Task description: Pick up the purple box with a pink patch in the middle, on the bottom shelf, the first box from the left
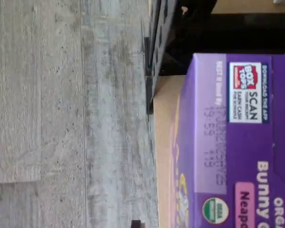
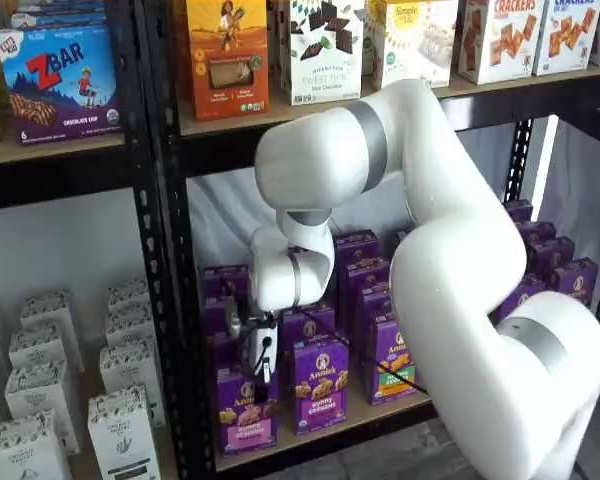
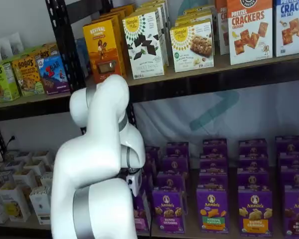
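Note:
The purple box [image 2: 245,412] with a pink band low on its front stands upright at the left end of the bottom shelf [image 2: 330,431]. My gripper [image 2: 256,368] hangs right at the box; its dark fingers are seen side-on, and no gap or grip can be made out. The right side of the wrist view is filled by the purple box [image 1: 237,142] top, with a Box Tops panel and a pink label patch, on the tan bottom shelf [image 1: 164,118]; no fingers appear there. In a shelf view my arm hides most of the purple box [image 3: 141,217].
A like box with a purple band [image 2: 318,388] stands close on the right, with more purple boxes behind and beside it. A black perforated upright [image 2: 170,300] rises just left of the box. White boxes [image 2: 120,420] fill the neighbouring rack. Grey plank floor [image 1: 61,118] lies below.

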Action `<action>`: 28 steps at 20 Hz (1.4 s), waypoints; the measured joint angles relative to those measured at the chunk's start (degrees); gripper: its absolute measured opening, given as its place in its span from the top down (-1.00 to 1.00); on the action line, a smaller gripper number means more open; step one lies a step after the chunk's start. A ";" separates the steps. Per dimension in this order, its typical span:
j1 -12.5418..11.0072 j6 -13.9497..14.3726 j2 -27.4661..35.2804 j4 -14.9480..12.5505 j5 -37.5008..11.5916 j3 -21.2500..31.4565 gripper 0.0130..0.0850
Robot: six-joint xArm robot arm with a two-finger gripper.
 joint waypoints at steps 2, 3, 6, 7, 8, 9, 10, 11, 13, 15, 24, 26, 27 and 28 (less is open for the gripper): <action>0.02 -0.38 -0.19 0.40 -0.35 0.38 -0.22; 0.02 -0.61 -0.29 0.64 -0.60 0.59 -0.22; 0.05 -1.29 -0.62 1.33 -1.55 1.33 0.00; 0.02 -1.21 -0.73 1.21 -1.64 1.51 0.00; 0.01 -1.17 -0.79 1.15 -1.65 1.61 0.00; 0.00 -1.16 -0.85 1.13 -1.65 1.70 0.00; 0.00 -1.17 -0.90 1.13 -1.66 1.79 0.00; -0.01 -1.24 -0.95 1.21 -1.73 1.88 0.00; 0.01 -1.45 -1.04 1.45 -1.84 2.05 0.00; 0.03 -1.60 -1.16 1.61 -2.01 2.25 0.11; 0.04 -0.98 -2.57 0.85 -2.60 4.19 0.33; 0.00 -0.26 -3.57 0.04 -2.65 5.39 0.33; 0.00 0.09 -4.17 -0.36 -2.84 6.19 0.33; 0.03 0.55 -4.84 -0.84 -3.07 7.06 0.33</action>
